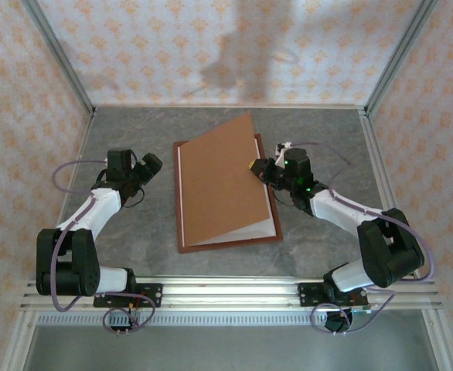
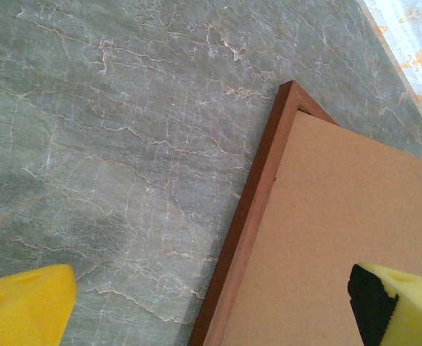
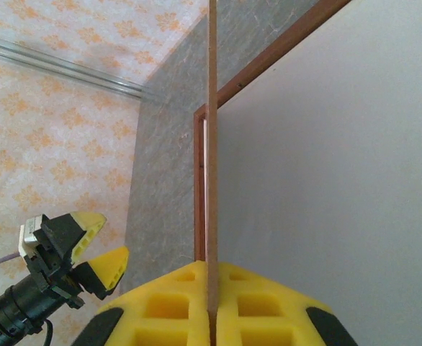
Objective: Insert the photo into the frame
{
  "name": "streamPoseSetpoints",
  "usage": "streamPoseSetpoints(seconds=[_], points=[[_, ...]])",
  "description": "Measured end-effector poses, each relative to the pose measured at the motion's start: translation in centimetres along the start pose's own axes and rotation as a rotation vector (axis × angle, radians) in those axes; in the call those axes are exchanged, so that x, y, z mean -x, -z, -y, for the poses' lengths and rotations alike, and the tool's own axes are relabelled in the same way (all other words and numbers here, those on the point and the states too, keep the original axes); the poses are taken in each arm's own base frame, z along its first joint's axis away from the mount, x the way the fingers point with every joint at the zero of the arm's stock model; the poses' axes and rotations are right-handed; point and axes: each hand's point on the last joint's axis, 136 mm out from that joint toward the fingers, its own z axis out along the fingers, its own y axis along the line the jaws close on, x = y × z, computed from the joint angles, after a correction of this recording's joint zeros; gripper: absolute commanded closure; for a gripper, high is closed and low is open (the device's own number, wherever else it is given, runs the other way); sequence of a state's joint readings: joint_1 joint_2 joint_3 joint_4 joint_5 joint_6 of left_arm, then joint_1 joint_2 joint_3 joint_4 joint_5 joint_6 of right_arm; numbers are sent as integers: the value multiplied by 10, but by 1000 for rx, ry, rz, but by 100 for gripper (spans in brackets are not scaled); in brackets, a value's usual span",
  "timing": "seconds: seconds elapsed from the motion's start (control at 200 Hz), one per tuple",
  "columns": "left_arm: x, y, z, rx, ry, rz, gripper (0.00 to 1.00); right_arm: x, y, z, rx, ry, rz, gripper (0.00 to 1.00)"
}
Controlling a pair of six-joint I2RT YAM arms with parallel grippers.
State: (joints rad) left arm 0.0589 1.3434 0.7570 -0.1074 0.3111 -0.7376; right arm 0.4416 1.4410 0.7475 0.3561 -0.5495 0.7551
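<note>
Right gripper (image 3: 212,295) pinches the tilted board (image 1: 223,182) by its edge; thin hold, I could drop it askew on the frame (image 1: 179,209).

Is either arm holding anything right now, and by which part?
The right end effector pinches the brown board by its right edge, tilting it up over the frame. The left end effector is open, holding nothing.

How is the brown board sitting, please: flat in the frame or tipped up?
Tipped up: the right tool pinches the brown board by its right edge, above the frame, left edge down.
</note>
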Motion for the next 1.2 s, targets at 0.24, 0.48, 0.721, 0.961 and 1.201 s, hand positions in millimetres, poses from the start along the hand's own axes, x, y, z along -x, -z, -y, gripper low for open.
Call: streamPoseSetpoints(seconds=[0.24, 0.48, 0.721, 0.961, 1.201], points=[[-1, 0, 0, -1, -1, -3, 2, 0, -13, 8, -10, 9, -24, 82], [-4, -3, -1, -3, 2, -22, 2, -15, -24, 39, -94, 26, -81, 61], [-6, -7, -2, 2, 3, -33, 2, -23, -39, 69, -198, 67, -136, 46], [-9, -13, -5, 9, 5, -45, 2, -20, -51, 83, -312, 180, -168, 40], [-11, -19, -9, 19, 7, -55, 2, -20, -48, 92, -417, 268, -189, 37]])
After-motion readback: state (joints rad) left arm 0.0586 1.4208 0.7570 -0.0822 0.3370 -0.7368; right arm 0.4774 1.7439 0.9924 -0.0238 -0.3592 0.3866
